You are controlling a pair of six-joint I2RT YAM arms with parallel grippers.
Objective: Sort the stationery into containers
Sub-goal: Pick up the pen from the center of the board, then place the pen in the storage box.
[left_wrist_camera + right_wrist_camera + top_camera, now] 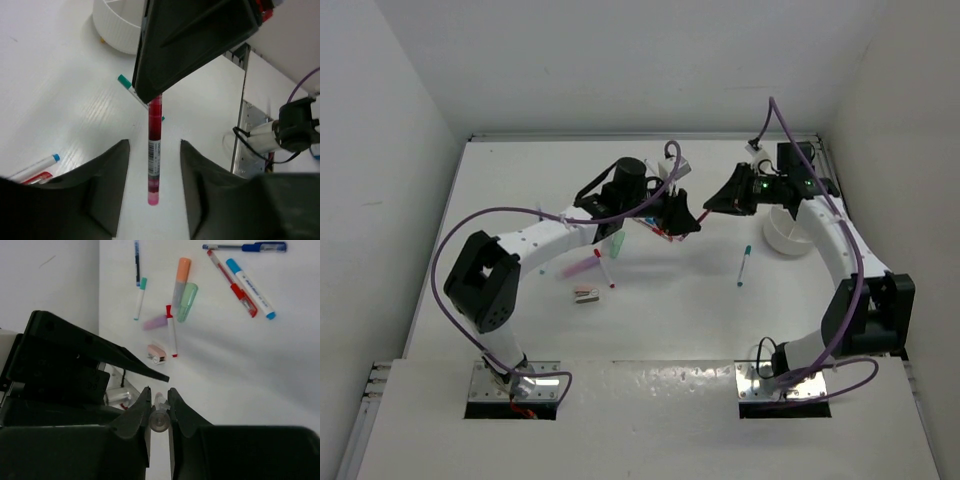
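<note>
Red pen [154, 155] is hanging in mid-air over the tabletop [670, 320], bridging the two pincers at centre of the top view. Right pincer [159, 402] is clamping one end of it: in the right wrist view both fingers are pressing the sides of the barrel tip, no gap. Left pincer [154, 145] is standing open around the other end, with its fingers [107, 185] flanking the barrel and white tabletop showing on both sides, so no contact there. The weight is sitting with the right arm only.

Key relation: the pen's long axis is running straight along the line between the pincers, vertical in the left wrist frame, coming out from under the right pincer's black housing and passing down through the left gap. Judging from that, the left one is needing a pull-back along this axis to clear.

White tub [120, 37] is sitting at upper left of the left wrist frame, beyond the right pincer. In the top view it is lying right of centre, just beside the right forearm and well apart from the left arm. So the right arm is the nearer one for the drop, swinging toward frame right.

Teal-capped pen [743, 265] is lying on the tabletop between pincers and tub, not yet sorted.
</note>
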